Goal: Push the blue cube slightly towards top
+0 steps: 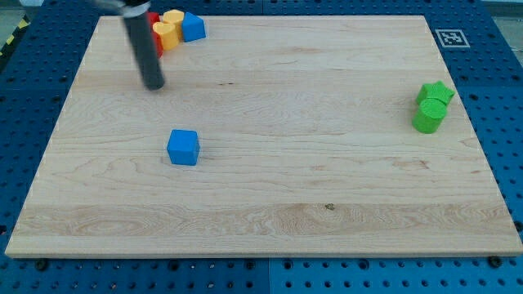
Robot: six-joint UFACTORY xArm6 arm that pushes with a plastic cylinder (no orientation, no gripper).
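Note:
The blue cube (183,147) sits alone on the wooden board (270,204), left of centre. My tip (154,85) is above it in the view, a little to its left, and apart from it. The dark rod rises from the tip toward the view's top left.
At the top left sits a cluster: a red block (155,41) partly hidden by the rod, two yellow blocks (167,31) and a blue block (193,27). At the right edge stand a green star (435,92) and a green cylinder (428,118), touching. A marker tag (450,37) is at the top right.

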